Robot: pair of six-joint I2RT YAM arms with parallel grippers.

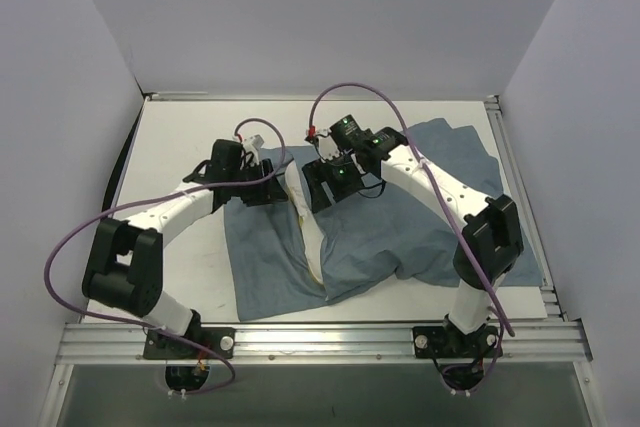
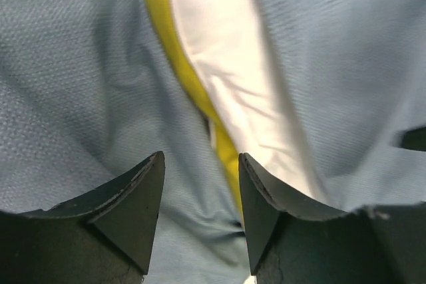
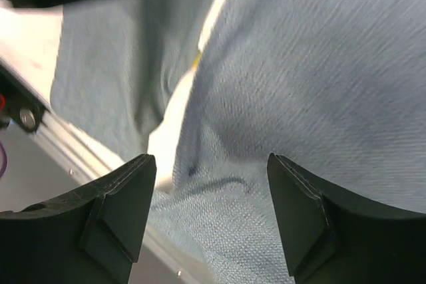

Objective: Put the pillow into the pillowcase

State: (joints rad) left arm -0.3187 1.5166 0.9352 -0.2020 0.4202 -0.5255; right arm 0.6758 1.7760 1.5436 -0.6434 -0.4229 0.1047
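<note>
A limp grey-blue fabric pillowcase [image 1: 400, 237] is lying rumpled across the white tabletop [image 1: 180, 147], reaching from the middle of the table out to its right side. The soft white pillow with a yellow band along its edge [image 1: 305, 227] is sitting mostly inside it. From above only a narrow pale strip is showing, running from between the two grippers down toward the near edge of the cloth, with grey-blue fabric lying on both sides of it.

The left gripper [image 2: 200, 211] is hanging low over the far end of that strip, on its left side. Its two dark fingers are standing apart, and nothing is clamped between them. In its wrist view the yellow band is running down through the gap and passing close to the right-hand finger (whether it is touching that finger cannot be told), with white pillow to the right of the band and pillowcase cloth to the left.

The right gripper [image 3: 210, 214] is sitting just to the right of the strip, near the left gripper. Its fingers are spread wide over a fold of grey-blue cloth and are gripping nothing. Its view is blurred, and a pale sliver of the pillow is showing to the left of that fold.
</note>
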